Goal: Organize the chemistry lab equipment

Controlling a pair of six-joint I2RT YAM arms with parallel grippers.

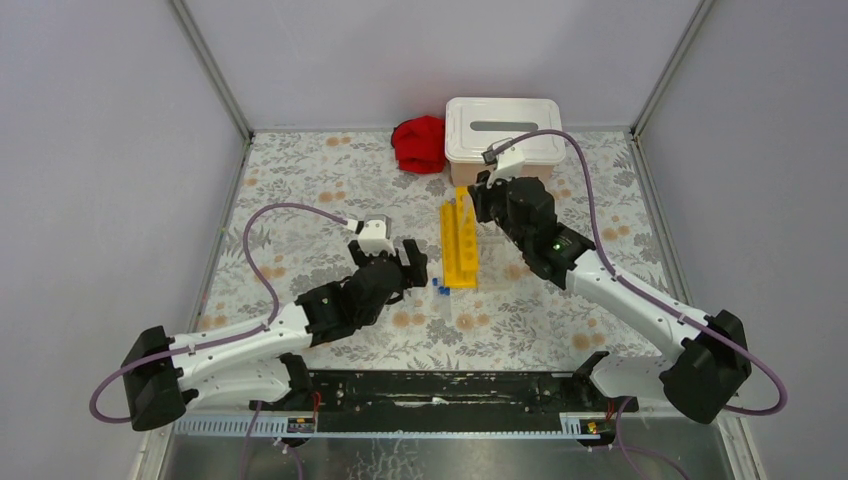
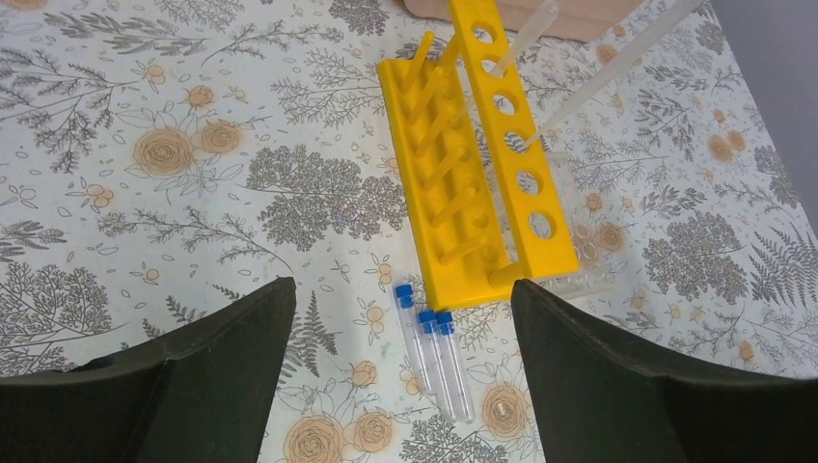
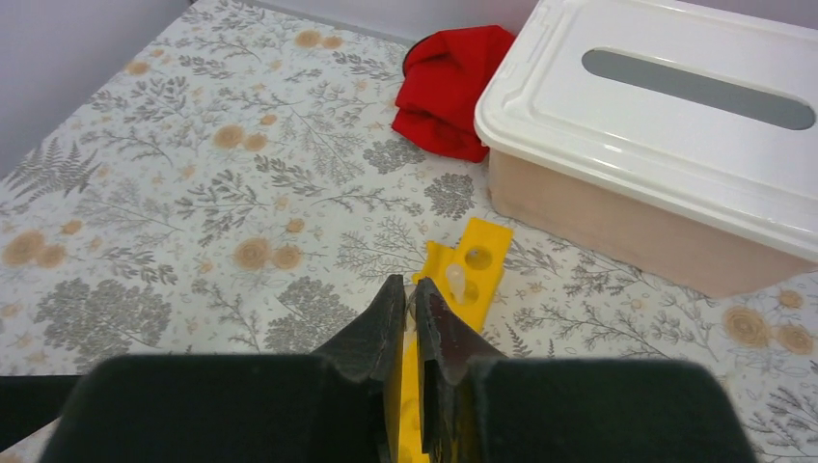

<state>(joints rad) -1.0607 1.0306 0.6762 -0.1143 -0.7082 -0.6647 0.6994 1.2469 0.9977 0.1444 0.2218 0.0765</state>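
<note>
The long yellow test-tube rack (image 1: 459,245) lies mid-table; it also shows in the left wrist view (image 2: 482,164). Three clear blue-capped tubes (image 2: 439,352) lie side by side on the table at its near end (image 1: 440,290). My left gripper (image 2: 400,386) is open and empty, hovering to the left of those tubes. My right gripper (image 3: 410,285) is above the rack's far end (image 3: 473,265), its jaws pressed almost together on a thin clear tube (image 2: 617,63) that slants into a rack hole. A second clear tube (image 2: 526,39) stands in another hole. The tongs are out of view.
The pinkish bin with a slotted white lid (image 1: 503,128) stands at the back, just behind the rack (image 3: 656,125). A red cloth (image 1: 420,143) lies to its left. Grey walls enclose the floral table mat (image 1: 300,180).
</note>
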